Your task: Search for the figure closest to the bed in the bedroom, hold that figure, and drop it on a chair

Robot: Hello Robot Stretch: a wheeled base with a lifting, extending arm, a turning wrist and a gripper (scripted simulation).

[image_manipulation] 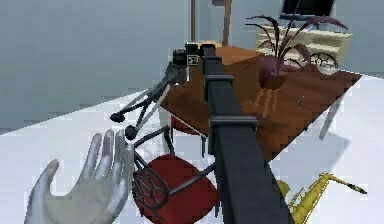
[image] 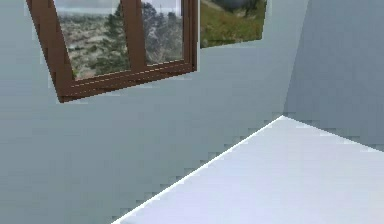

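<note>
A pale silver figure shaped like an open hand (image_manipulation: 78,188) fills the arm side view's lower left corner. Just right of it stands a chair (image_manipulation: 178,180) with a red seat and a dark metal frame. My arm rises as a dark bar to two white marker squares. Left of them the gripper (image_manipulation: 124,123) reaches down with its thin fingers ending just above the hand figure's fingertips. I cannot tell whether the gripper holds anything, or whether it touches the figure.
A brown wooden table (image_manipulation: 300,95) stands behind the chair, with a spiky plant in a dark red vase (image_manipulation: 271,62) on it. A cream cabinet (image_manipulation: 318,45) is behind. A yellow object (image_manipulation: 318,190) lies lower right. The forward view shows a wood-framed window (image: 120,45), a landscape picture (image: 232,20) and white floor (image: 290,175).
</note>
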